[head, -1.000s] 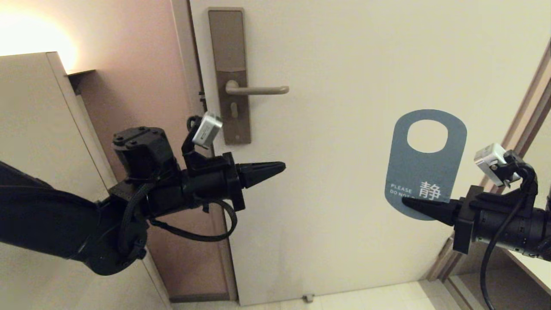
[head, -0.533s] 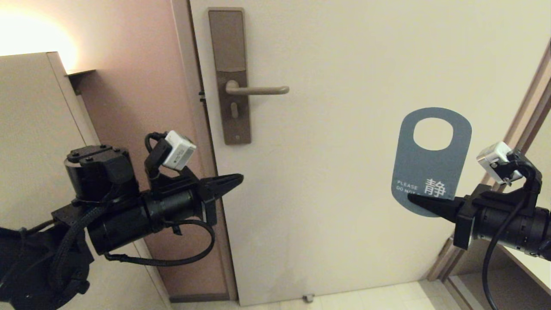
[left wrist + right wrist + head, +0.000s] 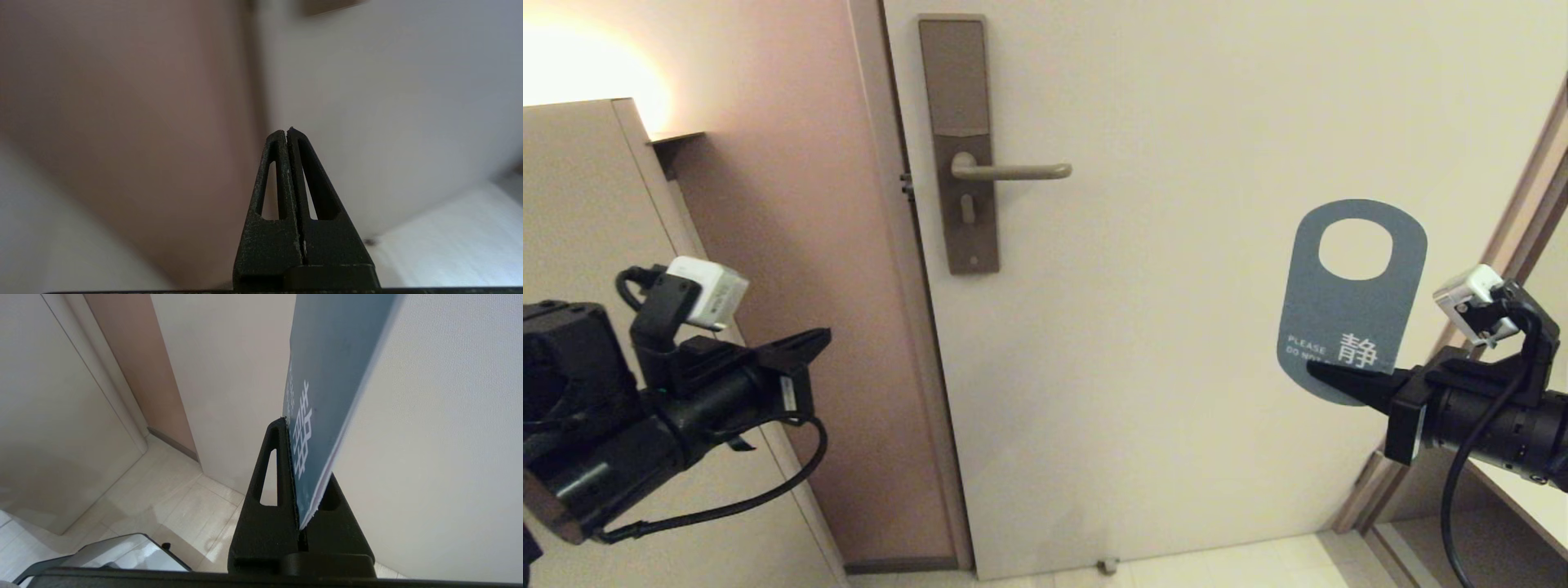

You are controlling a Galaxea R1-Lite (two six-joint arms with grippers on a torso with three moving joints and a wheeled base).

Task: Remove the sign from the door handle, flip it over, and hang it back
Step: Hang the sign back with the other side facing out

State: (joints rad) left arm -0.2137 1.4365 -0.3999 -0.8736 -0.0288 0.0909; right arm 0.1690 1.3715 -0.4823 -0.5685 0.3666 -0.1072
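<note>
Clamped by its lower end in the right gripper point(image 3: 1319, 374), the sign point(image 3: 1352, 306) is already off the door handle point(image 3: 1013, 171), teal side shown, so flipping and rehanging are left, left gripper point(image 3: 821, 336) closed on nothing.

The left gripper point(image 3: 289, 132) fills the lower centre, its two black slotted fingers point(image 3: 269, 192) pressed together tip to tip with nothing between them. Beyond the tips, a pale door point(image 3: 367, 102) spreads to one side and a pinkish-brown wall point(image 3: 135, 102) to the other, meeting at a dark vertical seam almost in line with the claw. A light floor point(image 3: 449, 241) shows low beside the door.
</note>
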